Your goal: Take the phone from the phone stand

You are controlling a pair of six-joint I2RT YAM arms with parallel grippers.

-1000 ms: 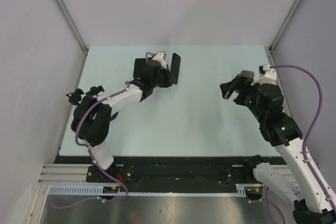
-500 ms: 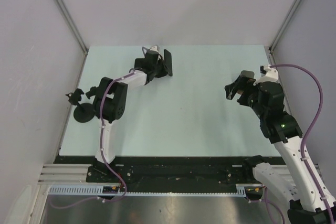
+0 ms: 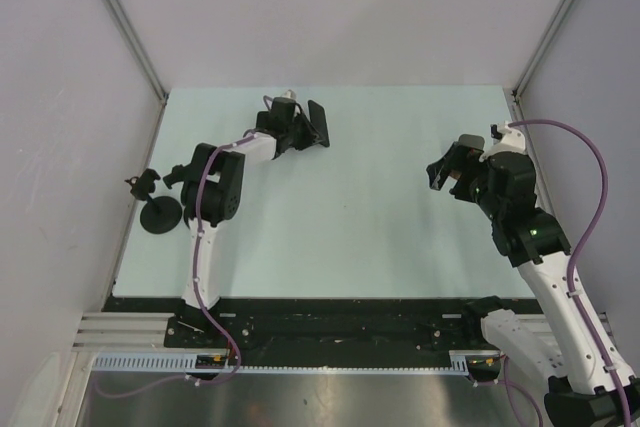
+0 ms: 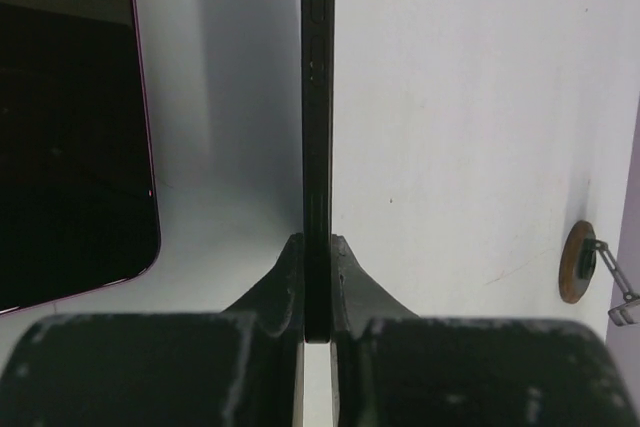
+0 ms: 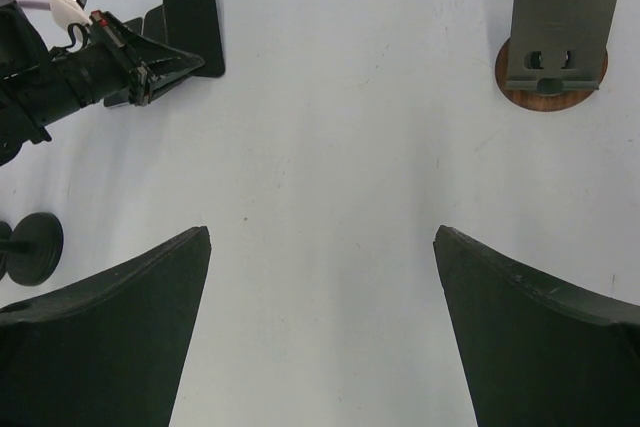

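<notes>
**Ana:** The left gripper (image 4: 317, 267) is squeezed tight on the phone (image 4: 316, 97). Its two fingers pinch the phone's thin edge.

**Ben:** What just changed?

**Ana:** A moment ago the left arm (image 3: 215, 187) was bent and lifted up. Now it is stretched out long and low. The phone has gone a little higher in the top view, left of the middle, near the far edge of the table (image 3: 380, 227). I can't tell if it touches the table.

**Ben:** And the phone stand (image 5: 556, 27)?

**Ana:** It's empty, in the upper right of the right wrist view, well apart from the phone. So I think the phone is already off and only needs putting down.

**Ben:** The other arm?

**Ana:** The right gripper (image 5: 320, 247) is wide and holds nothing. It hangs at the right of the frame.
</notes>
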